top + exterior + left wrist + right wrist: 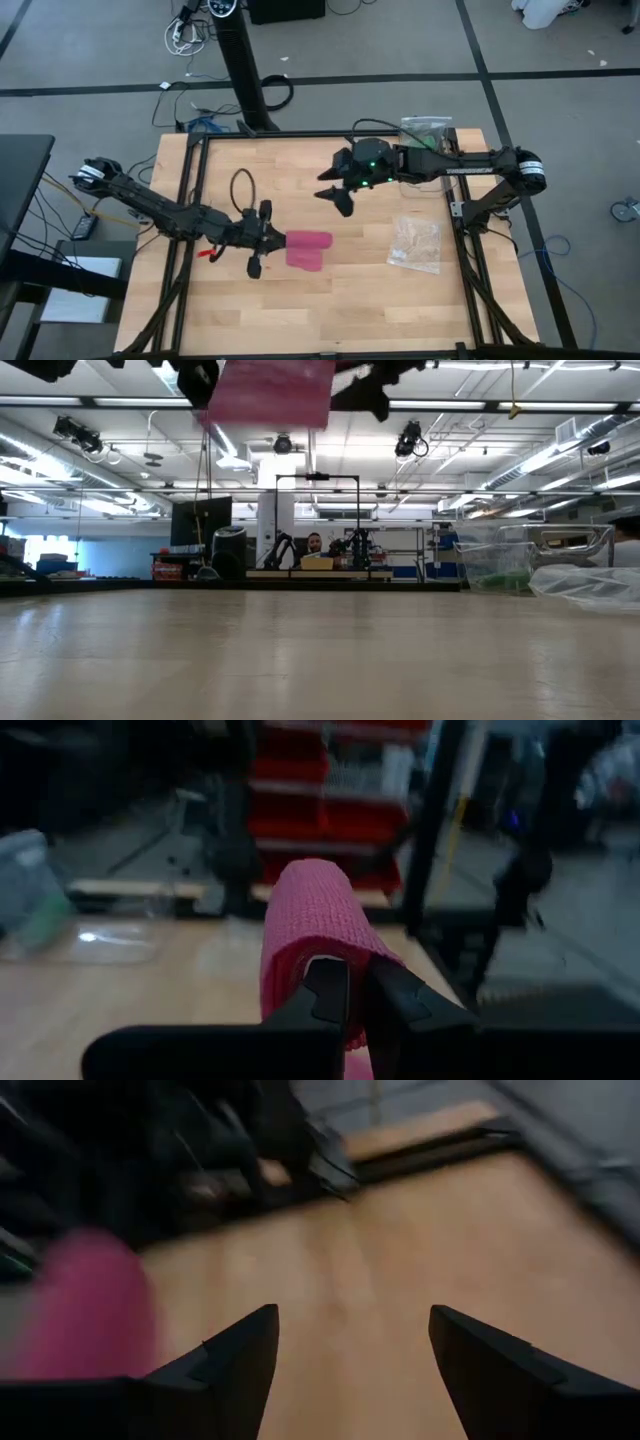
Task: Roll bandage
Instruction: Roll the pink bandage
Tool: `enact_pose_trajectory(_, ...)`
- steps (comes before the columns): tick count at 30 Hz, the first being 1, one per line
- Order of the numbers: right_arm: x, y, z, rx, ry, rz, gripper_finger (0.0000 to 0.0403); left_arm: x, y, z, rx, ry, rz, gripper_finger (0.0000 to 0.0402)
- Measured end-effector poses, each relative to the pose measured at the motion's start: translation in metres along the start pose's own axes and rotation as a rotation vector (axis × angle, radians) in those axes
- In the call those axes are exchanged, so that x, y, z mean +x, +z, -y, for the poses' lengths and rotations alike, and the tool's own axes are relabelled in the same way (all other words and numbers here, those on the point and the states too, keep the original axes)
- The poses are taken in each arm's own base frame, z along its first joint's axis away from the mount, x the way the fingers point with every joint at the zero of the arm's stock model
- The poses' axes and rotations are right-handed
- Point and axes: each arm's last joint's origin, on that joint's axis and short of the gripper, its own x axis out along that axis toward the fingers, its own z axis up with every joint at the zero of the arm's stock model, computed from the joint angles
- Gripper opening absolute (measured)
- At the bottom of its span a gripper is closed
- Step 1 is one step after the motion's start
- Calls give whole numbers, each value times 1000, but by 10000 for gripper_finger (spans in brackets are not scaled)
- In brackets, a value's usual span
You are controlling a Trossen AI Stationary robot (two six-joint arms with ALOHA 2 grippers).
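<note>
The magenta-pink bandage [308,250] is held in the air by my left gripper [280,242], left of the table's middle. In the low view the bandage [270,390] shows high above the table top. In the left wrist view it [318,915] stands as a curved, doubled-over band just beyond the shut fingers. My right gripper [335,200] is open and empty, farther back and to the right of the bandage. Its fingers stand wide apart in the right wrist view [350,1370], where the bandage [90,1315] is a pink blur. My left gripper pinches the bandage's left end [352,960] between its two fingers [325,995]. The fingers are about level and come from the table's left. The bandage sticks out beyond the fingertips toward the table's right and is lifted clear of the table. One layer or several, I cannot tell.
A clear crinkly plastic bag [415,243] lies on the table's right part. Another clear bag with something green [425,135] sits at the far right corner. A black frame rail [195,190] runs along the table's left side. Bare wood [300,310] lies toward the near edge.
</note>
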Motion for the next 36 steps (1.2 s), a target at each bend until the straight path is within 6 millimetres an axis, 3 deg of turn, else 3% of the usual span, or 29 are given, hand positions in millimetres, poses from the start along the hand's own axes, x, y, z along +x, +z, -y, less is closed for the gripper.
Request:
enact_pose_trajectory(3, -16, -5, 9, -71, -91, -64, 259, -3, 5, -2, -13, 41, 26, 19)
enact_pose_trajectory(7, -19, -32, 16, -90, -46, -54, 259, -7, 11, -3, 8, 72, 52, 19)
enact_pose_trajectory(13, -6, -95, 14, -94, 113, 206, 260, -13, 22, -10, 30, 97, 104, 19)
enact_pose_trajectory(18, 8, -127, 3, -112, 191, 449, 251, -14, 25, -16, 34, 123, 118, 19)
enact_pose_trajectory(23, 29, -127, -2, -109, 201, 497, 235, -13, 26, -20, 16, 136, 125, 19)
enact_pose_trajectory(32, 62, -112, 0, -114, 213, 499, 242, -13, 29, -20, 38, 134, 154, 19)
enact_pose_trajectory(36, 73, -119, -2, -103, 232, 466, 213, -15, 34, -20, 72, 152, 203, 19)
